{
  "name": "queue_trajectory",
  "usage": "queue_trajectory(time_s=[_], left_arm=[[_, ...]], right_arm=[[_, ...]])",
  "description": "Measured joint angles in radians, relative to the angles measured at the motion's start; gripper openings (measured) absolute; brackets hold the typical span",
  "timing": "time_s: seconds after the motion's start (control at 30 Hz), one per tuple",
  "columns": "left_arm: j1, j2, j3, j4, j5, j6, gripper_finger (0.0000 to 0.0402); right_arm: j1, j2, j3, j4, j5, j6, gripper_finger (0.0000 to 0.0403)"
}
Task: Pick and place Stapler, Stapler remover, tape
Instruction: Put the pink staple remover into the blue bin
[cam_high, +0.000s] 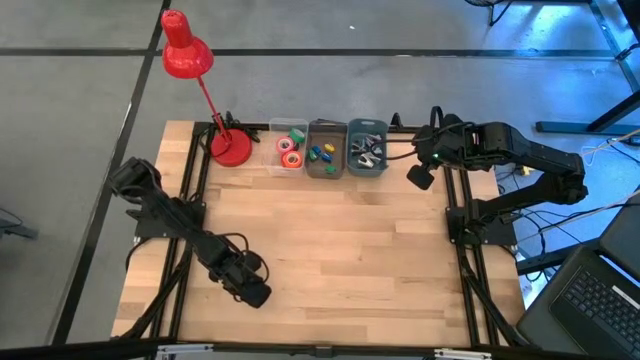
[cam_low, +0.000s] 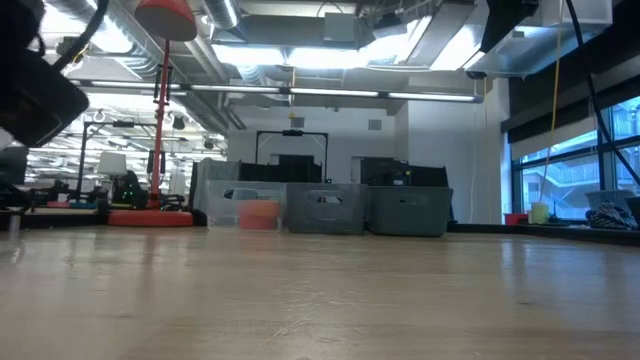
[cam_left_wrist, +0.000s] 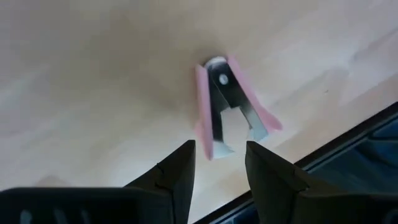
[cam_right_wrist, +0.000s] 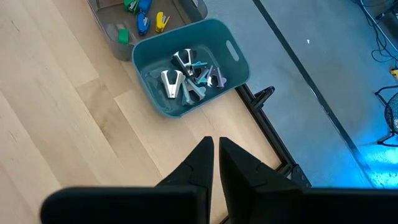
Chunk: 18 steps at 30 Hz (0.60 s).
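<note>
Left gripper (cam_left_wrist: 217, 163): fingers spread, hovering just short of the pink staple remover (cam_left_wrist: 229, 104) lying on the surface — likely lining up a pick.
Right gripper (cam_right_wrist: 215, 163): fingers pressed together, waiting near the teal bin (cam_right_wrist: 231, 51) of removers.

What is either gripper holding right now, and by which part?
Nothing is held. The left gripper hangs open just short of a pink staple remover lying on the table. The right gripper is shut and empty.
</note>
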Motion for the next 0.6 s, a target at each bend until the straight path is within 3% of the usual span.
queue_trajectory(time_s=[0.6], left_arm=[[0.012,-0.013,0.0,-0.068,-0.056,0.01,0.0132]], right_arm=[[0.0,0.0,0.0,-0.001,-0.002,-0.002,0.003]])
